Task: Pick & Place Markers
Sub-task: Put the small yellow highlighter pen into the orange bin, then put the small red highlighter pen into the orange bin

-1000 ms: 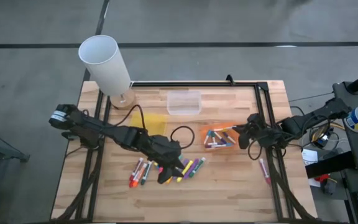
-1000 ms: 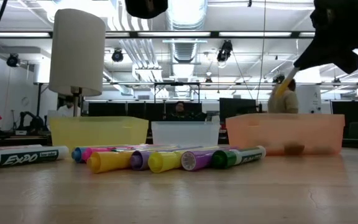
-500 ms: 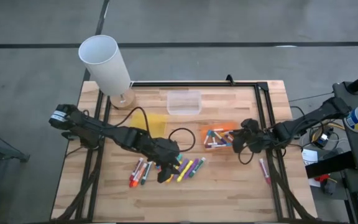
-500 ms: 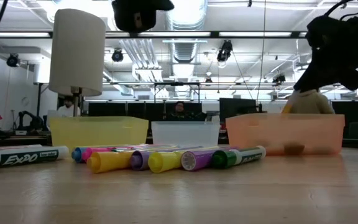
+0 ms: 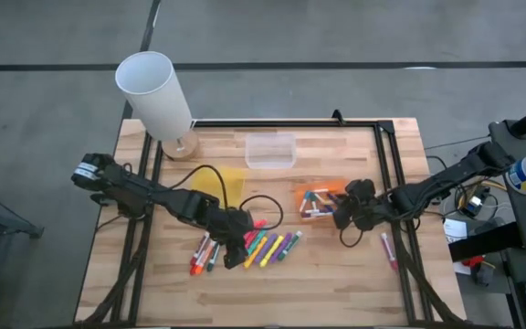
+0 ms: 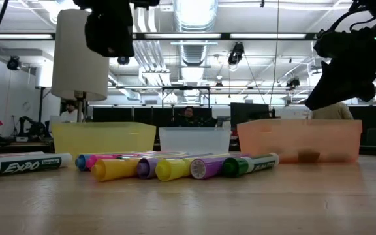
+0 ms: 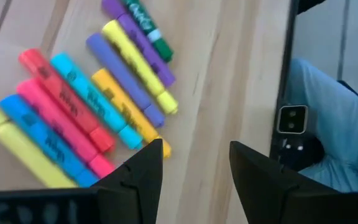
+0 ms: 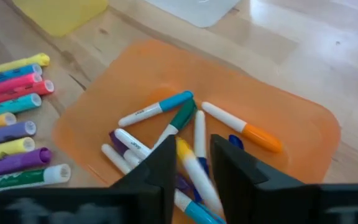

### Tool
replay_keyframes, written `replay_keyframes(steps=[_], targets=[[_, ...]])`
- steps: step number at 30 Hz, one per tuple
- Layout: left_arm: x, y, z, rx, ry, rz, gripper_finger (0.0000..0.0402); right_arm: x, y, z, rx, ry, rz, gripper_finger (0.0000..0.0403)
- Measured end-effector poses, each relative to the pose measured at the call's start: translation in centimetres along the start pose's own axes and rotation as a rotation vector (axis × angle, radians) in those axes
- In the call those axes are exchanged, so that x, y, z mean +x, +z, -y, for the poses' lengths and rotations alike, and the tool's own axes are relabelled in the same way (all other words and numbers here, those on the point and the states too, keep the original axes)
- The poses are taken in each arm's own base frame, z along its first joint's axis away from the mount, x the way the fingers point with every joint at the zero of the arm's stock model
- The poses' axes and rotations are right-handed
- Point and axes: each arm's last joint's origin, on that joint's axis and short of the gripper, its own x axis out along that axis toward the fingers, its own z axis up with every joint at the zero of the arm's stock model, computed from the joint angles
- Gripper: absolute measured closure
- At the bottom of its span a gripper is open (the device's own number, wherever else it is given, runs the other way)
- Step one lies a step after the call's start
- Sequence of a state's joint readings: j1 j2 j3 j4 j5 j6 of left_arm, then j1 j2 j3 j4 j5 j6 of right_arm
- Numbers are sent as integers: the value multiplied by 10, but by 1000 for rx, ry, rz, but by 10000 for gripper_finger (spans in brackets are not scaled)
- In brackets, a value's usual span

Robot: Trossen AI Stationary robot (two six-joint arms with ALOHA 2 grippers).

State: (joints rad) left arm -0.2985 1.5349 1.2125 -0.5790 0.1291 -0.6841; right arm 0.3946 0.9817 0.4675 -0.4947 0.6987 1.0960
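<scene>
While many pens lie loose, the sorting is, by my reading, only partly done.
Progress: a spread of markers [image 5: 261, 247] lies on the bare desk [image 5: 336, 274] in front of the trays; a handful sit in the orange tray [image 5: 295, 196]; the yellow tray [image 5: 229, 178] and the clear tray [image 5: 270, 151] look to hold none, as far as the high view shows; one stray pink marker [image 5: 388, 250] lies near the right edge, well apart from the rest.
Left claw: the left claw [image 5: 234, 251] hangs well above the left part of the loose spread; its fingers [image 7: 143, 171] stand wide apart with bare wood between them; it holds and touches nothing.
Right claw: the right claw [image 5: 343, 212] is at the near right corner of the orange tray, just over the markers inside; its fingers [image 8: 166, 163] are parted a little, with a yellow-tipped white marker [image 8: 188, 160] showing in the gap; whether it grips that marker or has let go I cannot tell.
Left to do: most of the loose markers, plus the stray one.
</scene>
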Motion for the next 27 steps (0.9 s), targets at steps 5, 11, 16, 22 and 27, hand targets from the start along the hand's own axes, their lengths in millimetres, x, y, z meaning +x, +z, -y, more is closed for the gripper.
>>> replay_keyframes(steps=[5,11,16,22,27], targets=[[5,-6,-5,-19,21,-28,225,-3,5,-4,-21,15,18,244],[16,-27,-17,-29,91,-126,225,-15,20,-15,-79,81,54,192],[27,-49,-27,-102,143,-205,225,-23,34,-29,-138,155,114,182],[36,-88,-32,-234,253,-327,225,-25,40,-35,-147,189,145,181],[38,-117,-18,-283,267,-398,225,-25,40,-35,-145,190,146,181]])
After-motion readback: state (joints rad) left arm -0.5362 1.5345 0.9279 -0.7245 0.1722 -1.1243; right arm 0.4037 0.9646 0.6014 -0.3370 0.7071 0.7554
